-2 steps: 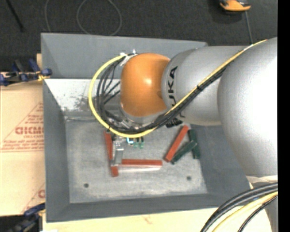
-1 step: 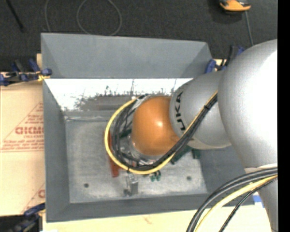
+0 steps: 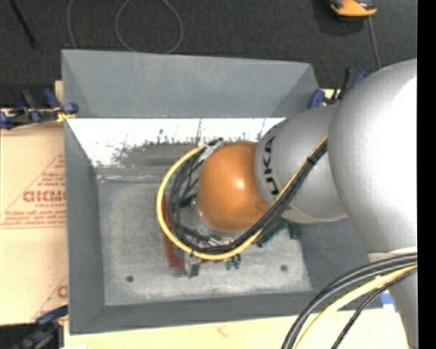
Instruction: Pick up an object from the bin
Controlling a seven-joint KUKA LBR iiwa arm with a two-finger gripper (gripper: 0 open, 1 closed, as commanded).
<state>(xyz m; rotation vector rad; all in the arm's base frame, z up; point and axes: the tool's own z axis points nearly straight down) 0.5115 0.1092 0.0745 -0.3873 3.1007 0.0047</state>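
Note:
My gripper (image 3: 191, 266) is low over the bin floor, just front of centre, mostly hidden under the arm's orange cover and cables. A red thing (image 3: 172, 254) lies right against its left side; only a narrow edge shows and I cannot tell its shape. A small dark green thing (image 3: 234, 263) lies on the floor just right of the gripper. Another green piece (image 3: 293, 230) peeks out from under the arm further right.
The arm comes in from the right and covers the middle and right of the bin. Bare grey floor shows along the left wall and the front wall.

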